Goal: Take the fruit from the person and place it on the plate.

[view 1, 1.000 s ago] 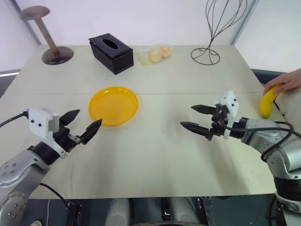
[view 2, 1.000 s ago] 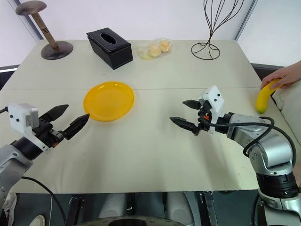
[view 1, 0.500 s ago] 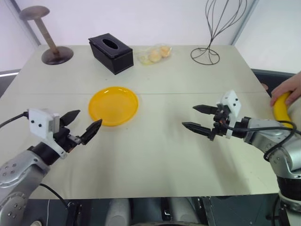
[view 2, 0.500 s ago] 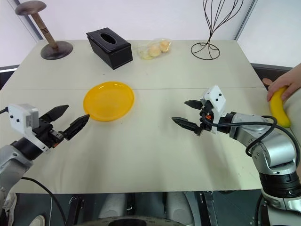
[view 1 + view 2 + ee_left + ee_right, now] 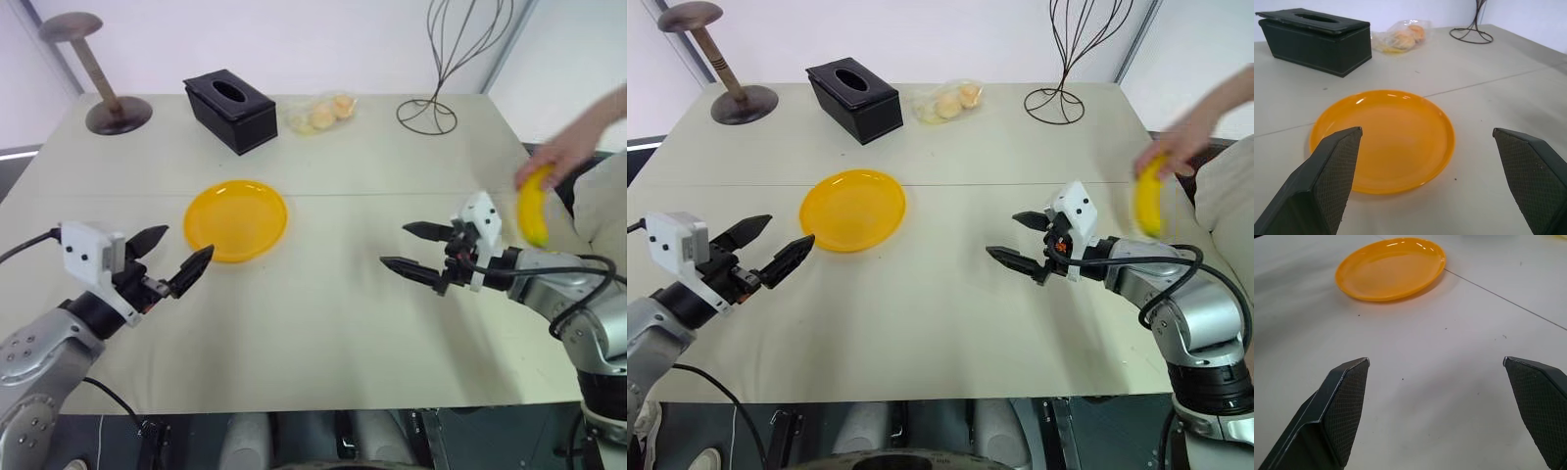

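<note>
The person's hand holds a curved yellow banana hanging in the air at the table's right edge, just behind my right arm. My right gripper is open and empty, pointing left over the bare tabletop, short of the banana. The round yellow-orange plate lies left of centre and is empty; it also shows ahead of the fingers in both wrist views. My left gripper stands open and empty just left of the plate.
A black tissue box, a clear bag of small pale-orange bread rolls, a wire stand and a wooden stand line the far side of the table. A seam runs across the tabletop.
The person's hand has raised the banana and carried it leftward, from the right edge to just behind my right gripper. Both grippers have stayed in place and open.
</note>
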Action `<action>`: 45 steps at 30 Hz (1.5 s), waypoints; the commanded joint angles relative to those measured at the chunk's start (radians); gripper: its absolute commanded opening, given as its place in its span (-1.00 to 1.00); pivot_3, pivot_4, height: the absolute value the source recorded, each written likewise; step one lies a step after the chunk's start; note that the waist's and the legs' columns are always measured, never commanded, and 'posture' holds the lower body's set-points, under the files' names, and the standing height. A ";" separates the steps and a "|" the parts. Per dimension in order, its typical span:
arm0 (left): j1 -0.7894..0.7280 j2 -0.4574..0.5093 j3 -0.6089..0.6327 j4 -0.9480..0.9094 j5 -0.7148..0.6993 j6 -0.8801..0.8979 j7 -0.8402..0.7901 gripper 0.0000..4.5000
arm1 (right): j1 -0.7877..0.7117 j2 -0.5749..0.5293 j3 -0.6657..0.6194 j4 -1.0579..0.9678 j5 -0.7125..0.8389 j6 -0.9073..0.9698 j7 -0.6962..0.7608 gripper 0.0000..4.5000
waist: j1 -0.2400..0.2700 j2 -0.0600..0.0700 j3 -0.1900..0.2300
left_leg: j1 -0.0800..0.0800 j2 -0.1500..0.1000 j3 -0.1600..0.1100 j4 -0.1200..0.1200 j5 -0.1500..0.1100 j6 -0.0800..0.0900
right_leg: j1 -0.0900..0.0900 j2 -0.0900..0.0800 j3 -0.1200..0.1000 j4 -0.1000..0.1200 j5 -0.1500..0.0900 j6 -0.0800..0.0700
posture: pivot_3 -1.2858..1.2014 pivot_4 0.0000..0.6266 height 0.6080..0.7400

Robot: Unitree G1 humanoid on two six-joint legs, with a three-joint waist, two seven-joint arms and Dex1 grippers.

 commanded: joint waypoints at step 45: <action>-0.112 -0.031 -0.026 -0.062 -0.118 -0.033 -0.024 1.00 | -0.658 0.230 -0.256 0.292 0.231 0.706 -0.706 0.99 | -0.003 0.000 0.000 | -0.002 0.000 0.000 -0.001 0.000 0.000 | -0.002 0.000 0.000 0.001 0.001 0.001 | 0.03 -0.52 1.00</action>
